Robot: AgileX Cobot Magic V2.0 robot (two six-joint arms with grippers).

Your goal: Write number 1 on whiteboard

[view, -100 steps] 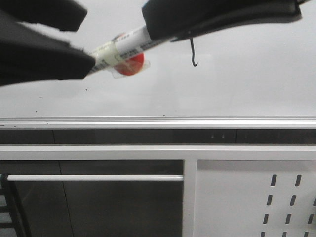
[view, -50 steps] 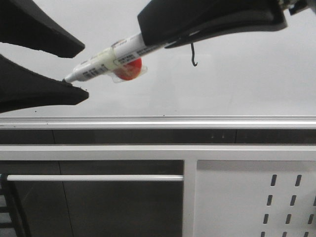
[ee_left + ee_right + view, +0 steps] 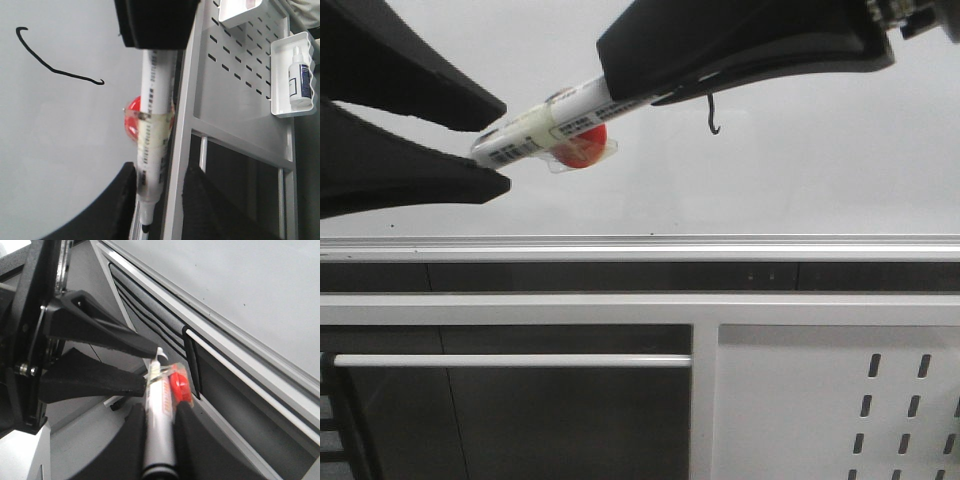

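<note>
- Black marker line, the number 1 [image 3: 713, 115], is sitting on the whiteboard [image 3: 800, 180] as a thin wavy stroke with a small hook at its lower end; in the front view it is just under the right end effector [image 3: 620, 85].
- In the left wrist view the number 1 [image 3: 55, 70] is showing whole on the grey-white board, beside the pen and apart from it.
- Right end effector is gripping the white pen [image 3: 555, 120] by its back part, with the fingers closed on both sides of the barrel.
- Pen is lying tilted in front of the board, its lower end pointing to the left end effector [image 3: 495, 140].
- Left end effector is standing open, with the pen tip between its two black fingers; I cannot tell if they are touching it.
- A band of pale tape [image 3: 155, 125] is going around the pen, with a red round piece [image 3: 582, 145] fixed beside it.
- Silver rail [image 3: 640, 243] is running along the lower edge of the board.
- Grey metal panel with slots [image 3: 840, 400] is standing below the rail, to the right.
- In the left wrist view a white bottle [image 3: 300, 75] is resting in a small white tray [image 3: 280, 102] on this panel.
</note>
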